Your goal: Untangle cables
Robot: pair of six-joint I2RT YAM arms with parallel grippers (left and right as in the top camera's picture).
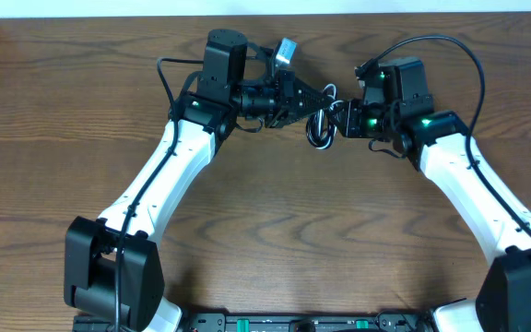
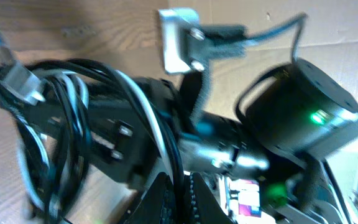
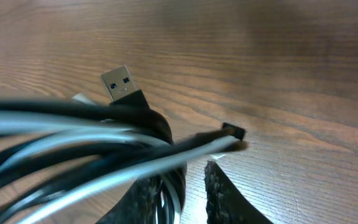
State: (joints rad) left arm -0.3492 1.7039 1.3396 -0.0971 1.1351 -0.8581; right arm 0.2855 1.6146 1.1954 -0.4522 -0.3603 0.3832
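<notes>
**A:** From overhead, where was the tangle?

**B:** The cables (image 1: 321,129) sat as one small knot of loops between the two arms, over the far middle of the table (image 1: 265,240). The left gripper (image 1: 328,105) was closed on one side of the knot. The right gripper (image 1: 343,118) was just beside the other side.

**A:** And the left wrist view?

**B:** It was blurred. Black and white strands looped on the left, and a white strand ran down into the closed jaws. That looked like a good anchor to me, so I'd have held that arm steady and let the other do the pulling.

**A:** What about the right wrist?

**B:** Its fingers (image 3: 229,202) stood narrow with strands between them, and a sliver of table showed in the gap. I couldn't tell if they were pinching yet. A USB plug (image 3: 122,84) stuck up behind the bundle, and a small black plug (image 3: 232,130) poked out to the right.

**A:** So how would you do it well?

**B:** My judgement was to take one strand only, close to a free plug, and draw it out slowly along its own loop. A straight pull at the whole bundle would only tighten the knot.

**A:** Was there any writing?

**B:** None that could be read. The USB plug showed only its plain metal shell. A coloured sticker (image 2: 247,196) in the left wrist view was too blurred to read. A green light (image 2: 317,117) glowed on the other arm, with no text on it.
</notes>
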